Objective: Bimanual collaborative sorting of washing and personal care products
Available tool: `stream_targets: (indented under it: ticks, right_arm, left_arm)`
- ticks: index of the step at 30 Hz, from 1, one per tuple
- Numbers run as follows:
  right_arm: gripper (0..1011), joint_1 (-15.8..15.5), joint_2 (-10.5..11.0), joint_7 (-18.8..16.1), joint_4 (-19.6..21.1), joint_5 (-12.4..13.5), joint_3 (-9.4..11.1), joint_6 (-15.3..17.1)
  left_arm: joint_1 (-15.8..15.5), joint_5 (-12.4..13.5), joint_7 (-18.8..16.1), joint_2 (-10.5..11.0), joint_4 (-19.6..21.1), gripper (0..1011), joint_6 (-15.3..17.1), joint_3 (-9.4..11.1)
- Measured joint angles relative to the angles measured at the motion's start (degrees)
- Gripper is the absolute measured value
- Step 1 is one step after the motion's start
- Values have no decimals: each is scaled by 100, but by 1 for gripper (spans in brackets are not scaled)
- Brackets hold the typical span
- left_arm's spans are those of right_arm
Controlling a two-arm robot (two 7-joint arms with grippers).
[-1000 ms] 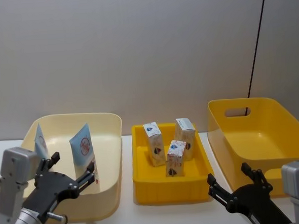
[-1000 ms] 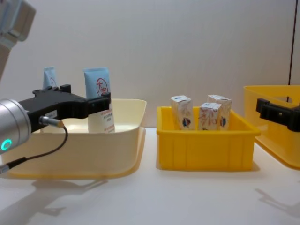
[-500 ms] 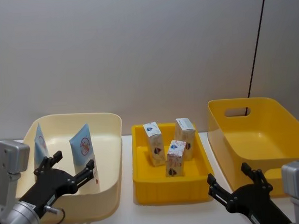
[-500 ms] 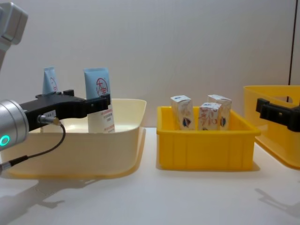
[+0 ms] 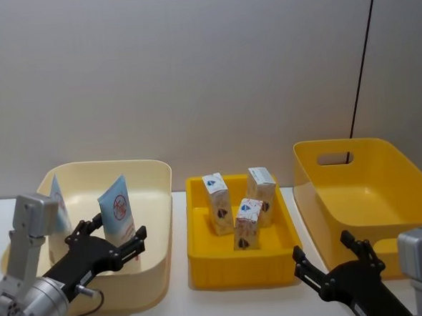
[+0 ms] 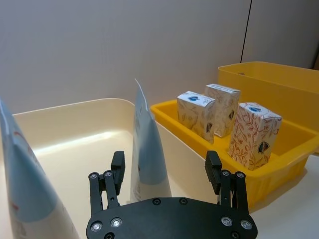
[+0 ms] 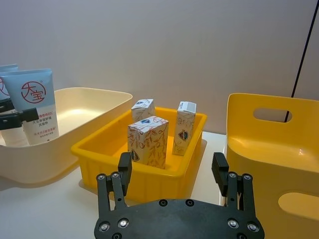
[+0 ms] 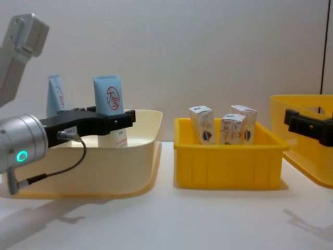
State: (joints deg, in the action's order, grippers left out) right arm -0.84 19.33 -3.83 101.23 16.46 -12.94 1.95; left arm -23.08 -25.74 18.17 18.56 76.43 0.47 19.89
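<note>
**Step in hand.** The left claw (image 6: pixel 165 162) is inside the cream plastic bin (image 5: pixel 104 164), level, fingers spread. The nearer squeeze tube (image 8: pixel 110 99) stands in the gap between them. In the left wrist view it sits closer to one finger, and whether it touches that finger cannot be told. Judged: this is the approach for a grasp, with the pinch not yet made. The second squeeze tube (image 5: pixel 56 203) stands farther back in the same bin, towards its left wall.

The right claw (image 7: pixel 172 163) hangs low at the front right, fingers spread and carrying nothing. It is near the front edge of the surface (image 8: pixel 208 219), facing the small yellow tray (image 5: pixel 239 269).

**Next move (judgement).**
- Centre the tube between the fingers, then close gently, since a soft body will likely buckle under a hard pinch.
- Lift straight up to clear the bin wall.
- Passing it towards the right claw would suit a two-arm sort.

**Materials and shapes.**
- Tubes: pliable plastic, pale blue fading to white, with a red circular logo. Each is wedge-shaped with a flat crimped top, standing upright on its cap end and thin when seen edge-on.
- Three cartons (image 5: pixel 248 222): stiff card, rectangular, white with a blue emblem and reddish print. They stand upright in the small tray, close together.
- Cream bin and large yellow bin (image 5: pixel 339 144): smooth moulded plastic with rounded corners and flared walls. The yellow one has a slot handle.
</note>
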Motion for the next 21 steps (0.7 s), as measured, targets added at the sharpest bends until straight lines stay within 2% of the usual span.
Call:
stream_targets:
  ticks: [5, 6, 9, 18, 20, 21]
  right_arm:
    - [1001, 0, 0, 0, 0, 0, 0, 0]
    - [1001, 0, 0, 0, 0, 0, 0, 0]
    - [1001, 0, 0, 0, 0, 0, 0, 0]
    - [1001, 0, 0, 0, 0, 0, 0, 0]
    - [1001, 0, 0, 0, 0, 0, 0, 0]
    - [1001, 0, 0, 0, 0, 0, 0, 0]
  left_arm:
    - [-99, 44, 40, -48, -142, 961, 9, 35]
    - [-125, 55, 51, -62, -178, 915, 11, 46]
    - [-166, 73, 69, -82, -238, 870, 14, 61]
    - [-245, 106, 99, -123, -352, 564, 18, 90]
    - [-254, 109, 102, -126, -362, 528, 19, 92]
    - [-261, 113, 105, -129, -372, 470, 19, 94]
